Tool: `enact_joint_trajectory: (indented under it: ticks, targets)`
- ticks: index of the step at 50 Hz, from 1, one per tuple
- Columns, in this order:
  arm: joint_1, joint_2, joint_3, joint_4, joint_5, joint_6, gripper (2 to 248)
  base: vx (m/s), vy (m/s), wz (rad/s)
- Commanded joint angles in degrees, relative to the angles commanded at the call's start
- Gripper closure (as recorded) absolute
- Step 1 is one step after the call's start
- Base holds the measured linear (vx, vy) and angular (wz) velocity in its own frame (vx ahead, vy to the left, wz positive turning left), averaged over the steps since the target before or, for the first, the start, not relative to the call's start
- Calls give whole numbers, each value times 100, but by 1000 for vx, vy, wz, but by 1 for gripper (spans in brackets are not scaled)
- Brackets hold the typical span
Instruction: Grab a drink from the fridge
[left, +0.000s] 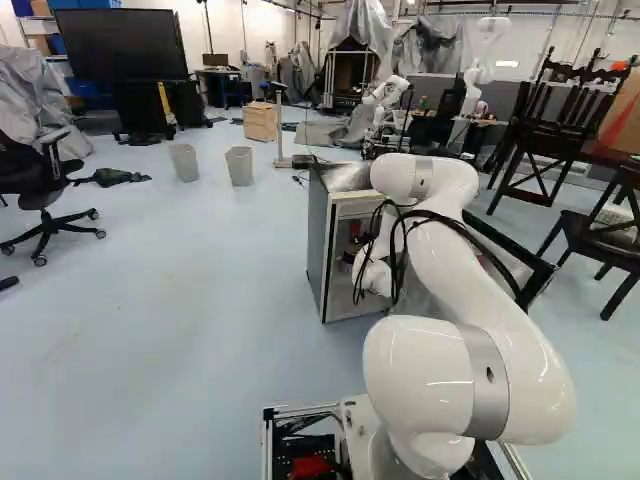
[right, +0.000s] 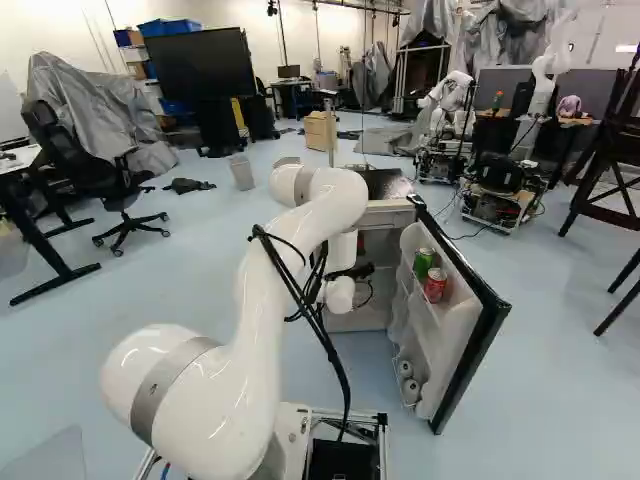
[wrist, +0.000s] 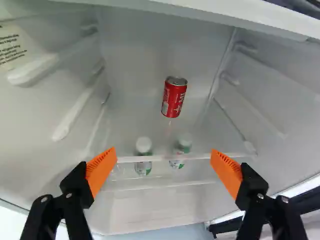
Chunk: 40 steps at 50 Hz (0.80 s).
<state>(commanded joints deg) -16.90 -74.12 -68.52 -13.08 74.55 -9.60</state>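
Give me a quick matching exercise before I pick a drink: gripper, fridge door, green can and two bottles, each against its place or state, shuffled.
1. Gripper
2. Fridge door
3. Green can
4. Two bottles

A. In the door rack, beside a red can
B. Inside the fridge, white-capped
C. Open, gripping nothing
D. Swung open, cans on its inner side

Pairs: 1-C, 2-D, 3-A, 4-B

Blue floor, white wall, draped shapes, perhaps furniture.

arm: glossy white — grey bands | cables: black, looped | fingers: black — orange pads
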Motion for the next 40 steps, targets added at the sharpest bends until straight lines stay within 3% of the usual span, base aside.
enact_joint_trajectory:
  ticks: [40]
  targets:
    - [-2, -241, -470, 0, -33, 0, 3, 0, 0, 0]
